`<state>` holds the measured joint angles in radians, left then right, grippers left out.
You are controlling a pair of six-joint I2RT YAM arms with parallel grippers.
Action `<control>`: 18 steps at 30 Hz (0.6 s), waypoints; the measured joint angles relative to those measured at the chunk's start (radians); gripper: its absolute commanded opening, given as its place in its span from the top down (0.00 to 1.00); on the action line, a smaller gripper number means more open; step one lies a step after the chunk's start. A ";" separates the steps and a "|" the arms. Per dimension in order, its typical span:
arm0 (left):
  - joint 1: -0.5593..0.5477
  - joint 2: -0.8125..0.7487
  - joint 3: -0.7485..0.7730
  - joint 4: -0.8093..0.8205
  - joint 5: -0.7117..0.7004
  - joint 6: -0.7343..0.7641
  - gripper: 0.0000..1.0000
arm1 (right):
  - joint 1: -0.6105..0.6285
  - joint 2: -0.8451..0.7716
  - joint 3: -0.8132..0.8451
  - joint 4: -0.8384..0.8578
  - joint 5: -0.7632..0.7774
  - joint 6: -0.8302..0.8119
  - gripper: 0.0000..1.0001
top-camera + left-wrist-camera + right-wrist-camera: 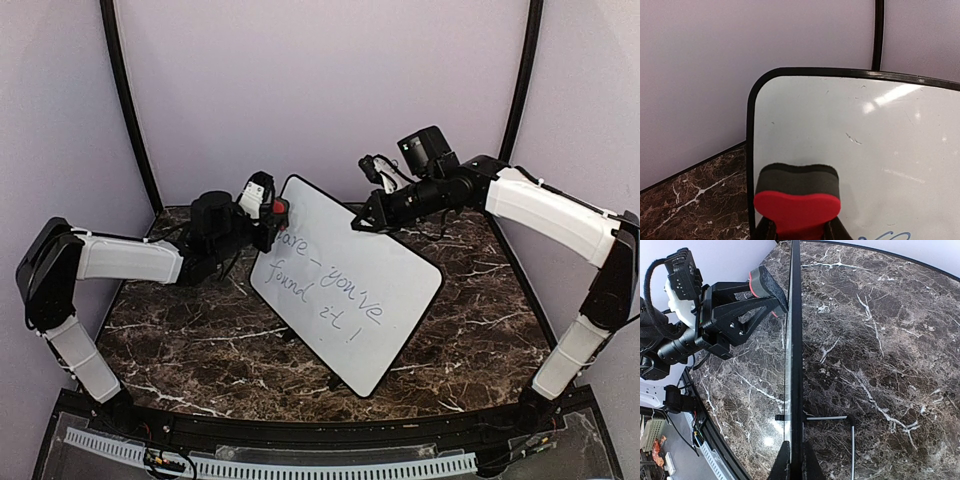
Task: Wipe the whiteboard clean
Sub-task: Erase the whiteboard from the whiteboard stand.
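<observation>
The whiteboard (pixel 385 300) stands tilted on the marble table, with blue-grey handwriting (pixel 322 297) across it. My right gripper (pixel 362 222) is shut on its upper rim; in the right wrist view the fingers (pixel 782 462) pinch the thin black edge (pixel 796 340). My left gripper (pixel 272 215) is shut on a red eraser (pixel 281 209) with a dark felt face. The felt (pixel 797 177) presses the board (pixel 865 135) near its upper left corner. A bit of blue writing (pixel 887 236) shows just right of the eraser. The right wrist view shows the eraser (pixel 765 282) touching the board's face.
Dark marble tabletop (pixel 180 340) with pale walls close behind and at both sides. Black corner posts (pixel 128 100) rise at the back. The board's wire foot (pixel 852 440) rests on the table behind it. A white slotted rail (pixel 270 465) runs along the near edge.
</observation>
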<state>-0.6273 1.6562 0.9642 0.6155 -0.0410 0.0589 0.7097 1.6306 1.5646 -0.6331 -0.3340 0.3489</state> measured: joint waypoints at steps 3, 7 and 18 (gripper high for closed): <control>0.000 0.009 0.000 0.016 0.005 0.001 0.98 | -0.002 0.000 -0.002 0.000 0.000 0.001 1.00; 0.004 0.020 0.000 0.037 0.017 0.000 0.97 | -0.004 0.000 -0.004 0.001 0.000 0.004 1.00; 0.014 0.032 -0.028 0.092 0.065 -0.027 0.97 | -0.006 0.000 -0.005 0.000 -0.002 0.008 1.00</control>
<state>-0.6132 1.6878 0.9360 0.7074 0.0238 0.0319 0.7036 1.6306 1.5593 -0.6331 -0.3355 0.3573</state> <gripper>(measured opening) 0.252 0.036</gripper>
